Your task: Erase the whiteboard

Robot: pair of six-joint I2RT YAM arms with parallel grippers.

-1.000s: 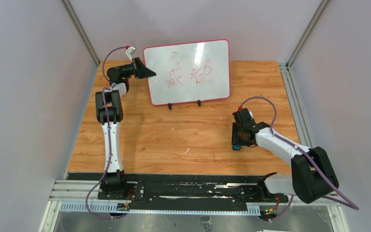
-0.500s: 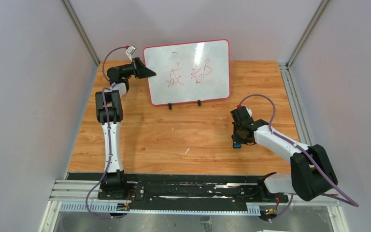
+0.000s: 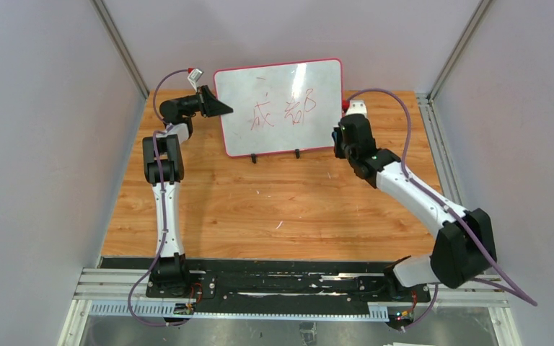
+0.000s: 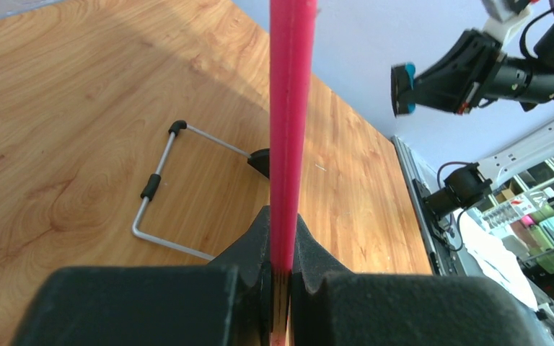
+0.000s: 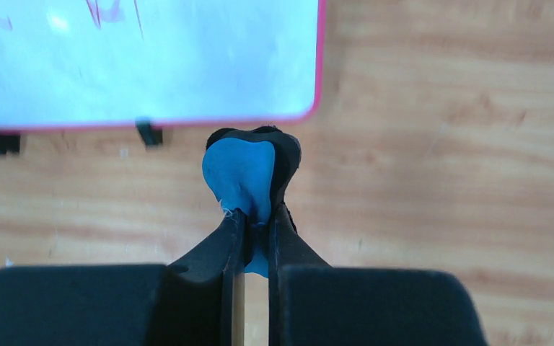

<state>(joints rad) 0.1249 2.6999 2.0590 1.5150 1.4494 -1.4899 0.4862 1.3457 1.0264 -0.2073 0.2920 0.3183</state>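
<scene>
Top external: one glossy white, red-framed rectangular whiteboard (image 3: 281, 79) upright at far edge of table, two red characters (image 3: 262, 115), two black feet (image 3: 254, 159). Left gripper (image 3: 225, 109) clamped on frame's left edge. Right gripper (image 5: 254, 220) pinches one blue-and-black eraser (image 5: 239, 173) near board's right edge.

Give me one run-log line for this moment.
left claw: shut on whiteboard frame | right claw: shut on eraser, near whiteboard | red writing: not erased

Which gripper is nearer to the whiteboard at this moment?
Left. The left gripper is shut on the left edge of the whiteboard, touching it. The right gripper, shut on the eraser, hangs near the board's lower right corner, apart from it.
</scene>
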